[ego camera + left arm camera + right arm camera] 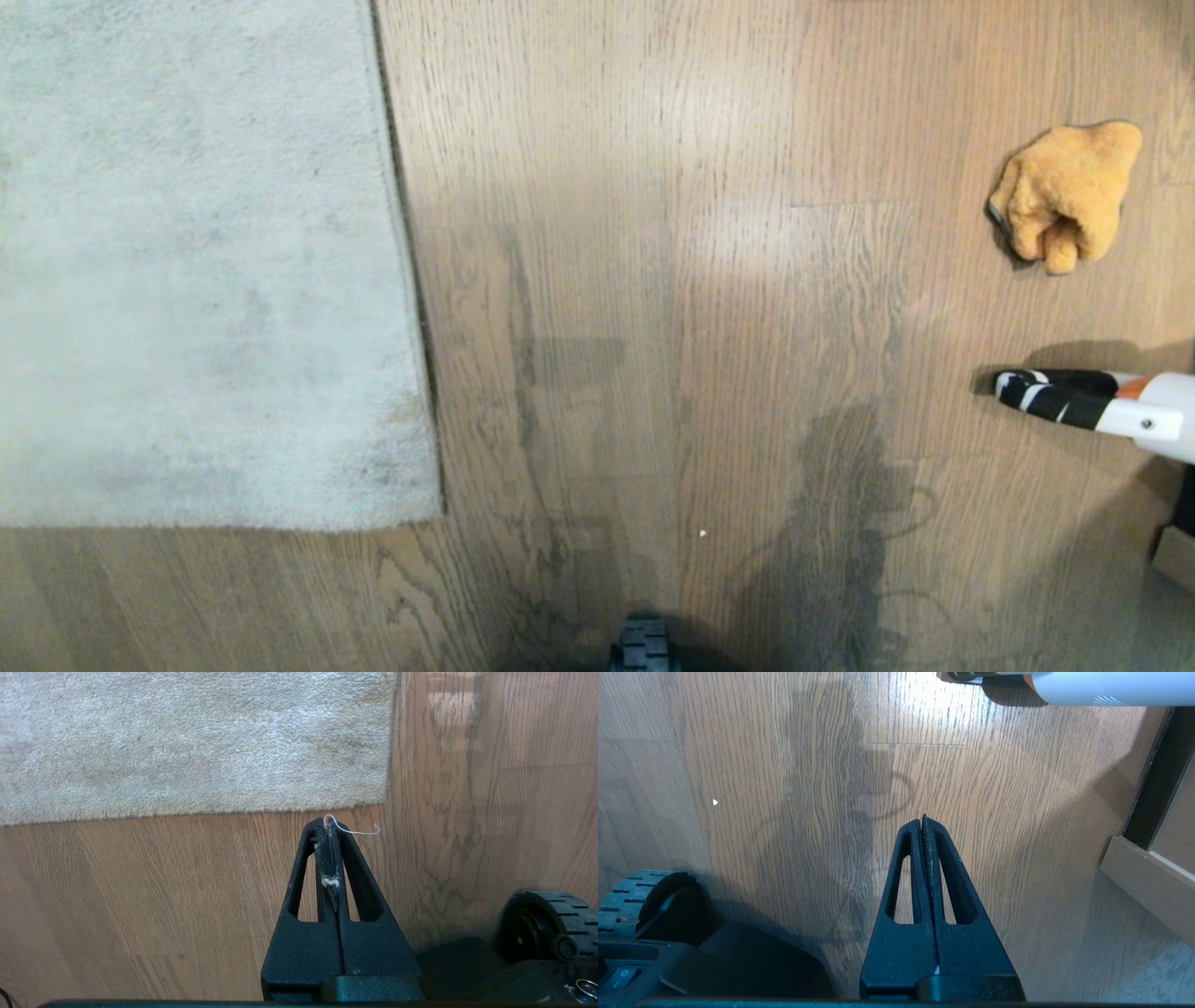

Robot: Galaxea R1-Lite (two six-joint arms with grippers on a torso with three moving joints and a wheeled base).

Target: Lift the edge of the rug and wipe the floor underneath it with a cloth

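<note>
The rug (201, 271) lies flat on the wood floor (653, 280) at the robot's left, its pale grey pile ending in a straight long edge and a square near corner (425, 509). The cloth (1067, 194), a small orange-tan rag bunched into a loose lump with a dark trim showing at one side, sits on bare planks far to the right, well apart from the rug.

Neither arm shows in the head view. In the left wrist view the left pincer (330, 822) is pressed together and holds nothing, though a stray thread and a bit of fluff cling between its tips; it hovers over bare floor just short of the rug's corner (380, 798). The right pincer (923, 820) is also pressed together and empty, above bare planks, with the cloth outside its view. A white tube-like object with a black-and-white striped tip (1083, 397) lies on the floor to the right, nearer the robot than the cloth.

The rug looks limp but broad, so it will likely sag and drag; the corner or the border just beside it seems the best hold, since only a small flap has to rise. The short pile offers little to catch, so a tip probably has to slide under the edge. The cloth looks light, soft and easily squashed; pinching the top of its bunched folds should do.
</note>
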